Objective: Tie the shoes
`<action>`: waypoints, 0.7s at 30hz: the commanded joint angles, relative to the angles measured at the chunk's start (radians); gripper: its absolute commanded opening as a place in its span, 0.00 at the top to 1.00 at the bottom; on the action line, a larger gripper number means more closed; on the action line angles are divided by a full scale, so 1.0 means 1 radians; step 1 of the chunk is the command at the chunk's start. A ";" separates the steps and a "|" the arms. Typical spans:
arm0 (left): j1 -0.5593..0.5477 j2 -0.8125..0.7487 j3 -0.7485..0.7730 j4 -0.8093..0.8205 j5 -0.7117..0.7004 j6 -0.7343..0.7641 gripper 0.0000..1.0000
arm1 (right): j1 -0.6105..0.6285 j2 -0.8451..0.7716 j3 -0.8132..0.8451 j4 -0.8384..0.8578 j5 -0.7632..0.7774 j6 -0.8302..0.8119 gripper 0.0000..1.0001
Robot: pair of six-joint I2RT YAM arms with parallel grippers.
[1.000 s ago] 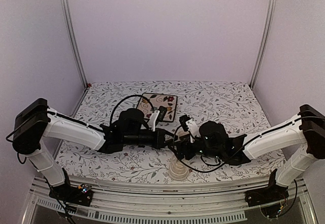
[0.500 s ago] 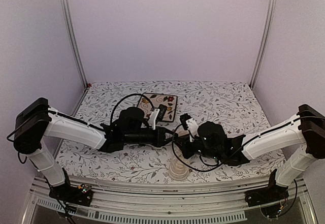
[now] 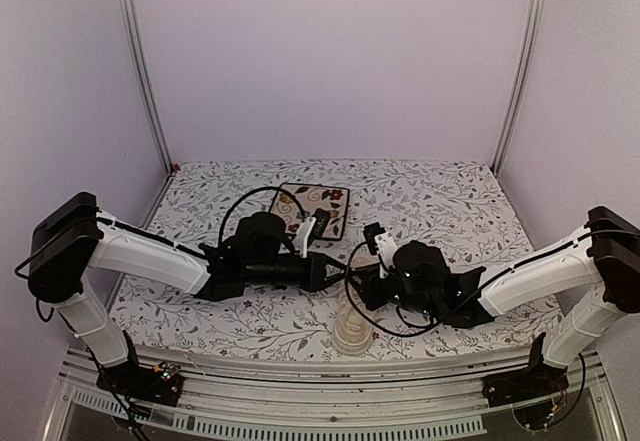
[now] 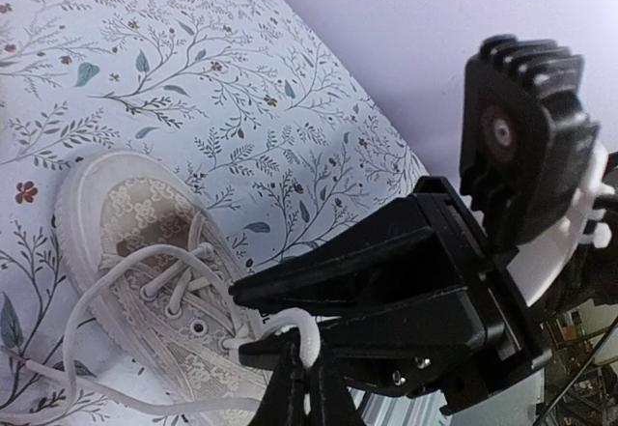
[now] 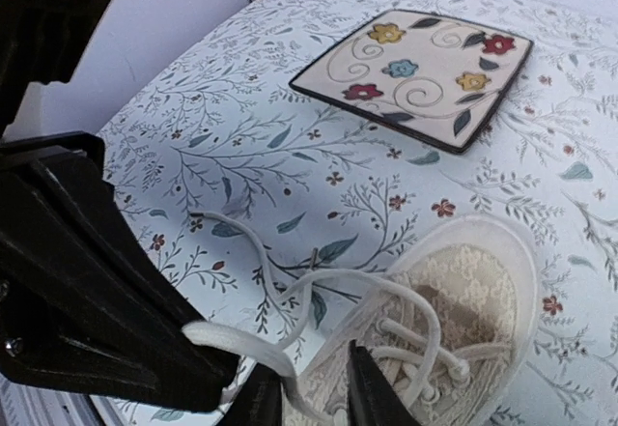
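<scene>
Basically, left claw (image 4: 243,325) pinches a lace (image 4: 301,337) loop, likely to hold it for knotting, above the shoe (image 5: 463,300), which sits lower centre in the top view, while right claw (image 5: 314,387) straddles that lace, grip unclear.

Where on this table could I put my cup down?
Bare tablecloth stretches right of the plate to the wall, and a patch lies left of the plate. The near middle is crowded: left gripper, right gripper and laces over the sneaker.
</scene>
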 commanded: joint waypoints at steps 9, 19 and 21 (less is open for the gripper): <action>0.014 0.018 0.040 -0.045 -0.009 -0.152 1.00 | 0.012 -0.091 -0.111 0.087 -0.065 -0.035 0.35; 0.014 0.032 0.053 -0.054 0.002 -0.214 1.00 | 0.011 0.014 -0.041 0.130 -0.086 -0.081 0.24; 0.014 0.031 0.052 -0.053 0.002 -0.216 1.00 | 0.012 0.028 -0.032 0.133 -0.070 -0.078 0.24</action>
